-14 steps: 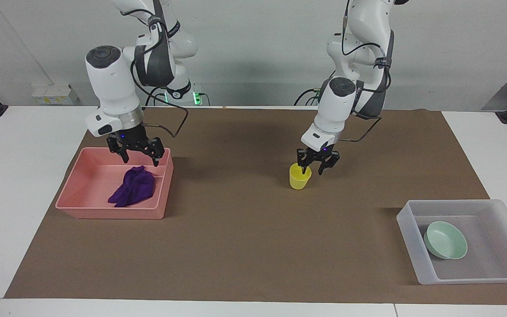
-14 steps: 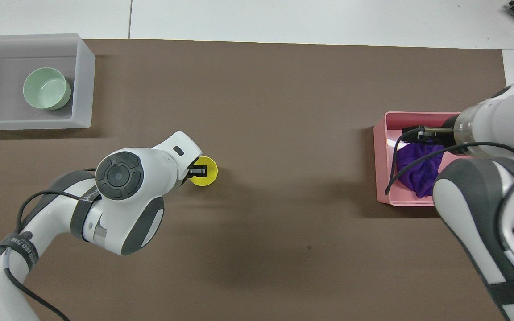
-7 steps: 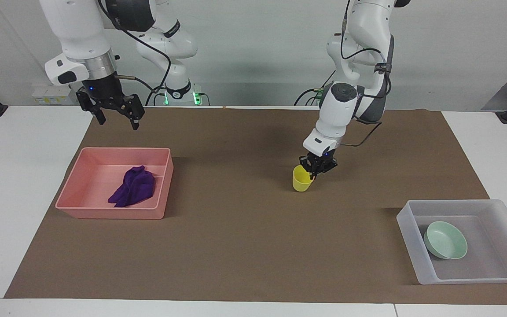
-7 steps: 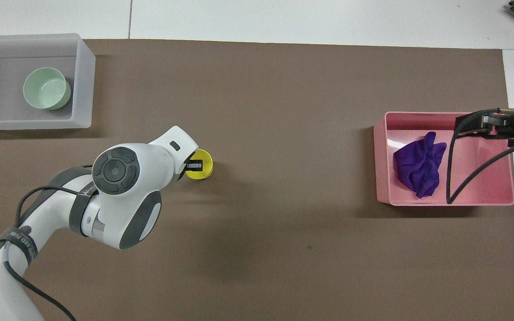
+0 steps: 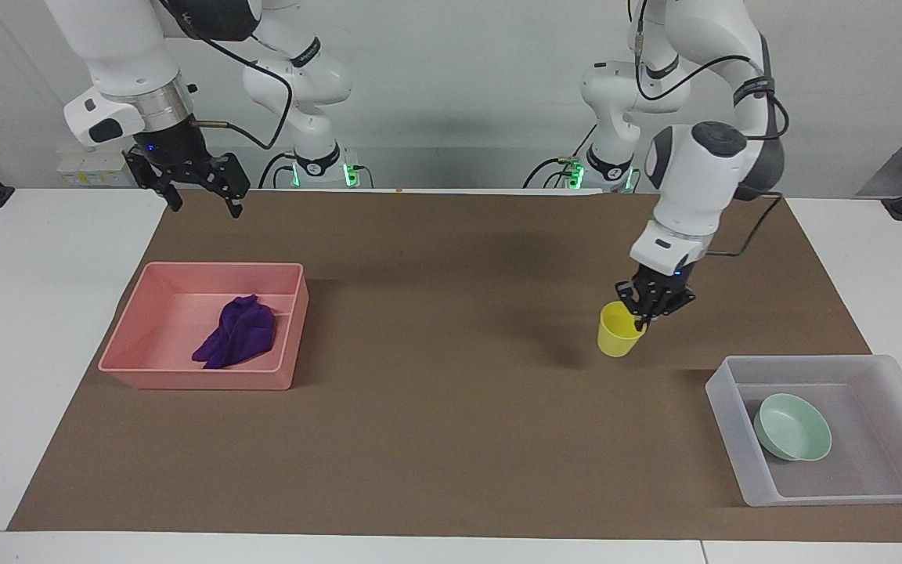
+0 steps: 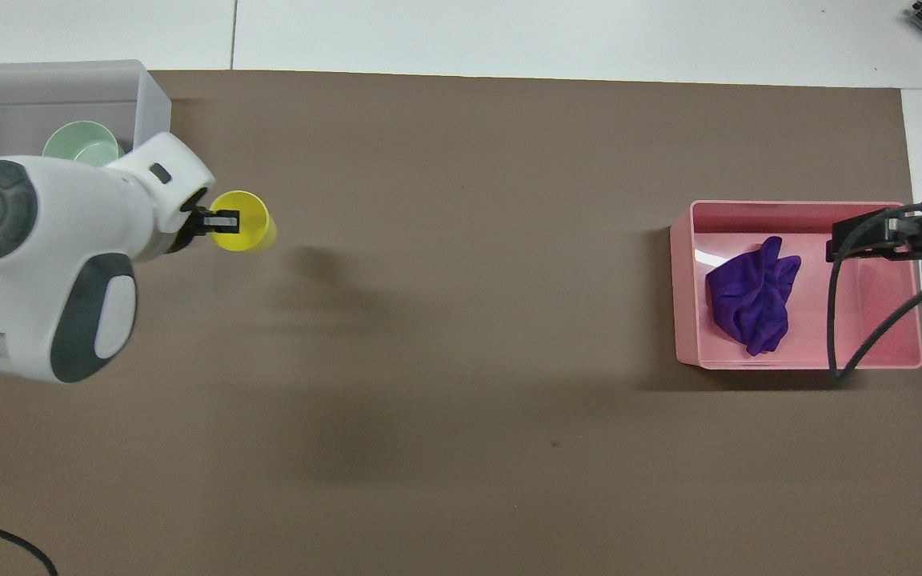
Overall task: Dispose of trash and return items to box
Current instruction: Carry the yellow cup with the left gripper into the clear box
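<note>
Left end effector (image 5: 643,313) grips yellow cup (image 5: 617,330) aloft, lower right; next: carry over box (image 5: 815,366), release. Right end effector (image 5: 199,185) waits spread wide, upper left.

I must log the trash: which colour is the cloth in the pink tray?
Deep purple cloth, clearest in the overhead view.

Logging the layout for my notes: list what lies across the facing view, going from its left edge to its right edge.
right gripper held open over the mat's edge → pink tray → purple cloth in it → yellow cup → left gripper shut on the cup's rim → translucent box → green bowl in it.
</note>
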Robot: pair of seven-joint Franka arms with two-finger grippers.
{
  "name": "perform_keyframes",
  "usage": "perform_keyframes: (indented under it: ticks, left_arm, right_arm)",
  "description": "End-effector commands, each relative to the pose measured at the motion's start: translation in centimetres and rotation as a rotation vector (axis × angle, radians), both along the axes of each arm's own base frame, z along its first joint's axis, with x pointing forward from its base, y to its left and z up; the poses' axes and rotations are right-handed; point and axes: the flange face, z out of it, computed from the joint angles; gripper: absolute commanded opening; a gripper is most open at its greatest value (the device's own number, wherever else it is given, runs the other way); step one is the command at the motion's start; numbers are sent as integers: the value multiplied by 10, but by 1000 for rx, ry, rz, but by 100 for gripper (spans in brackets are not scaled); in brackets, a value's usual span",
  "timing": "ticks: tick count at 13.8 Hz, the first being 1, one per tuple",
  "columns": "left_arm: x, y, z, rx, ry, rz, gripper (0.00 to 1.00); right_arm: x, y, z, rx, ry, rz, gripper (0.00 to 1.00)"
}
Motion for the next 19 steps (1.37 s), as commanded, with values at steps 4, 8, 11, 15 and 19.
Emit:
perform_keyframes:
  ticks: [4, 8, 11, 15, 19]
  left_arm:
    - [68, 125, 28, 52, -9, 52, 0]
    - [99, 174, 20, 39, 0, 92, 0]
    - [122, 202, -6, 18, 18, 111, 0]
    - [131, 228, -52, 10, 53, 139, 0]
    - [129, 228, -79, -10, 24, 153, 0]
  right_arm:
    - [-2, -4, 15, -41, 5, 38, 100]
    - [-7, -1, 8, -30, 22, 34, 100]
    - [-7, -3, 8, -30, 17, 35, 100]
    - [-7, -2, 6, -30, 19, 33, 100]
    - [-8, -2, 5, -30, 22, 32, 100]
